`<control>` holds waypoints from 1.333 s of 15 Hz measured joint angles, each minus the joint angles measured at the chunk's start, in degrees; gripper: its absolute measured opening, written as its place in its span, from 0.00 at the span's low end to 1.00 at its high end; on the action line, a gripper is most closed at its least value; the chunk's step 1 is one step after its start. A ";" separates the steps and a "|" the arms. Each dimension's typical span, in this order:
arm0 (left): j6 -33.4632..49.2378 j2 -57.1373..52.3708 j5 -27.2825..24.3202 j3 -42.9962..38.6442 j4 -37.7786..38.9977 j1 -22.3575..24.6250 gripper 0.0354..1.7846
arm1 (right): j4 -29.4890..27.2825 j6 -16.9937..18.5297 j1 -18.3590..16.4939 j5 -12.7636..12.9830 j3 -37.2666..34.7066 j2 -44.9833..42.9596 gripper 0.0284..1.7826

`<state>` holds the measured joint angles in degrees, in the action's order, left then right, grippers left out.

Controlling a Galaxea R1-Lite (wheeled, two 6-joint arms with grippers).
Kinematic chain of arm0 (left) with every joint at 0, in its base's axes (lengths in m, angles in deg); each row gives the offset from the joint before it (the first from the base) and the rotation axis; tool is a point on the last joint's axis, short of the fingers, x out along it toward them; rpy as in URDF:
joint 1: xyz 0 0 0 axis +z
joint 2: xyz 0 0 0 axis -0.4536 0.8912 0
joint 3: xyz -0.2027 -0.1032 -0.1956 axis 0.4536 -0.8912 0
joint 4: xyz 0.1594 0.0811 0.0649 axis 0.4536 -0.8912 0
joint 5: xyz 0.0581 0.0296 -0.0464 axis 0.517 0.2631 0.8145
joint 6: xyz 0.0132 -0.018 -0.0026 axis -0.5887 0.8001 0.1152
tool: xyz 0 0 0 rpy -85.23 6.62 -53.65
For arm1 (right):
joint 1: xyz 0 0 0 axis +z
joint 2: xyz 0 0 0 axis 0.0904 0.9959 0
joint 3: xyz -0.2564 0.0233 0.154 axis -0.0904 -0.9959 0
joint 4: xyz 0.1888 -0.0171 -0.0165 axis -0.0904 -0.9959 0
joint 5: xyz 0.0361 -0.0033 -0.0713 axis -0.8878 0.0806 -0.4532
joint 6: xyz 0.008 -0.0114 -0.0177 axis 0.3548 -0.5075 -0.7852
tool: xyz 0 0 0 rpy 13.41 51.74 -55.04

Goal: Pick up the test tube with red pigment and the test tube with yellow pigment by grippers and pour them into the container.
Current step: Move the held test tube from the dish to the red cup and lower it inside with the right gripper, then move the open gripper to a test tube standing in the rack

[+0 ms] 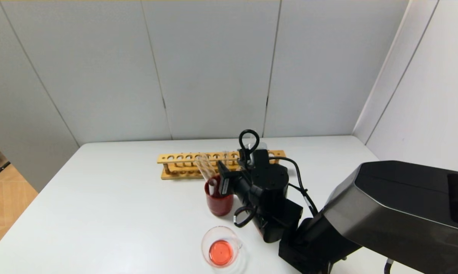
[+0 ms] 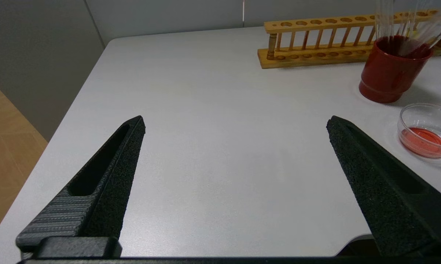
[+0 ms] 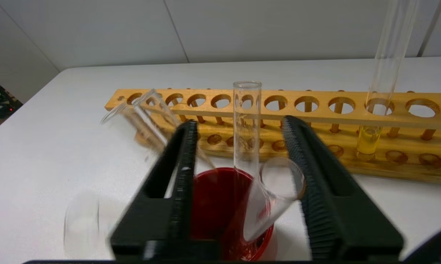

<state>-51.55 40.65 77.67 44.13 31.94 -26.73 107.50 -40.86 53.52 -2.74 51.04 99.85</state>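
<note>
Risk: your right gripper [image 3: 242,161], open and empty over red cup [image 3: 220,205] | could knock tubes [image 3: 246,124] | yellow tube [image 3: 383,84] unpicked.

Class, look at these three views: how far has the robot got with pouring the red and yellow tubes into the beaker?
Done: the container already holds red liquid, and empty tubes lean in the red cup. In hand: the right tool is open above that cup, gripping nothing. Left: the test tube with yellow pigment stands in the wooden rack, unpoured. The left tool hangs open, idle, over bare table.
</note>
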 joint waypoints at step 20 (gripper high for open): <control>0.00 0.00 0.02 0.00 0.00 0.00 0.98 | -4.35 -15.29 -6.91 -0.99 -19.43 -25.64 0.98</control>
<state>-51.55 40.65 77.69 44.13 31.94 -26.73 103.15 -56.15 46.61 -3.72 31.60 74.21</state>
